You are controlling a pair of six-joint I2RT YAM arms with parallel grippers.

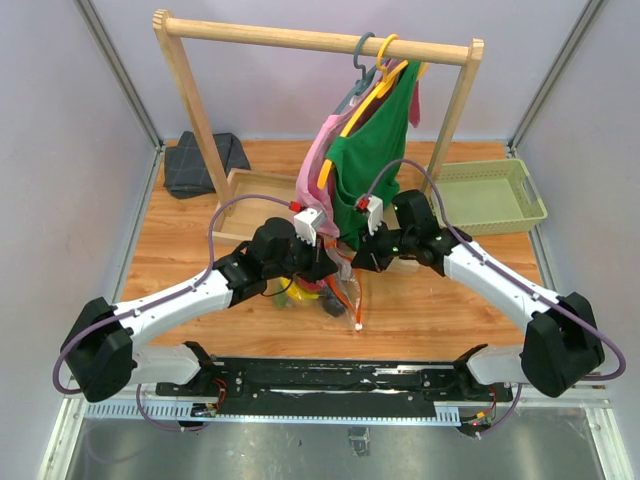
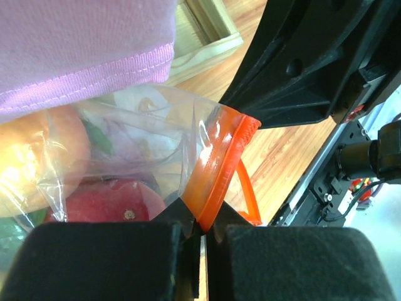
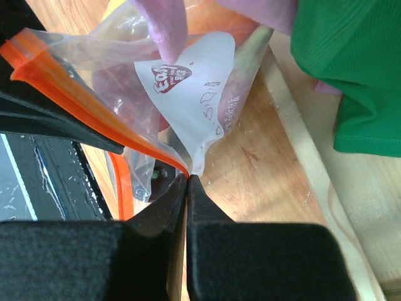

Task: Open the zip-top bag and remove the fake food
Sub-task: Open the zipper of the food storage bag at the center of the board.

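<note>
Right gripper [image 3: 187, 183], jaws pinched together on zip-top bag [image 3: 200, 106].
Grip sits on the clear film at the end of the orange zip strip [image 3: 69, 94]; a red printed logo [image 3: 170, 80] faces the camera. Pink garment [image 3: 164, 25] overhangs the bag; green garment [image 3: 357, 75] upper right; wooden table [image 3: 263, 182] beneath.

A: Finish on the zip-top bag [image 2: 135, 135]?
B: Thin clear plastic, crinkled and glossy, with white print on one panel. The zip strip [image 2: 219, 169] is opaque orange plastic, finely ribbed.
A: And the fake food [image 2: 103, 207]?
B: Smooth plastic behind the film. The red piece looks slightly dull.
A: Cloth?
B: The pink garment [image 2: 81, 44] is soft matt knit with a stitched hem. The green garment [image 3: 357, 69] is fine matt knit.
A: left gripper [image 2: 202, 233], right gripper [image 3: 187, 188]?
B: Matt black, faintly grainy.
A: Woodwork?
B: The table [image 1: 430, 310] is grained wood with a light sheen. The rack [image 1: 310, 40] is pale bare wood. The basket [image 1: 490, 195] is green plastic lattice.
</note>
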